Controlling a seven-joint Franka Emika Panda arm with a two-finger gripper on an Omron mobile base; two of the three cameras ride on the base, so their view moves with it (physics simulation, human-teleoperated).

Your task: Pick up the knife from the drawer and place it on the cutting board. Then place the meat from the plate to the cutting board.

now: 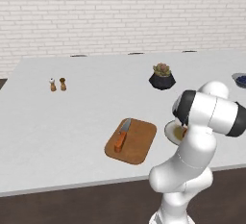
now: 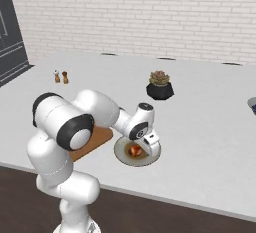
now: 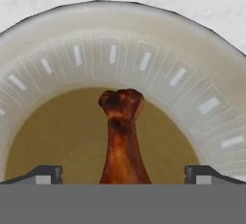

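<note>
The knife point(image 1: 121, 139), orange-handled with a short grey blade, lies on the wooden cutting board point(image 1: 139, 143), whose corner also shows behind the arm point(image 2: 95, 141). Right of the board sits the pale plate point(image 1: 170, 130) point(image 2: 125, 158) point(image 3: 120, 45). On it lies the meat point(image 2: 134, 150) point(image 3: 122, 131), a reddish-brown drumstick-like piece. My gripper point(image 2: 140, 148) point(image 3: 123, 175) hangs open low over the plate, its fingertips point(image 3: 45, 174) standing on either side of the meat without touching it. The drawer is out of view.
A potted succulent in a black pot point(image 1: 162, 76) point(image 2: 160, 85) stands behind the plate. Two small shakers point(image 1: 57, 84) point(image 2: 61, 77) sit far left. A dark blue-filled bowl point(image 1: 240, 80) is at the right edge. The counter's front edge runs near the board.
</note>
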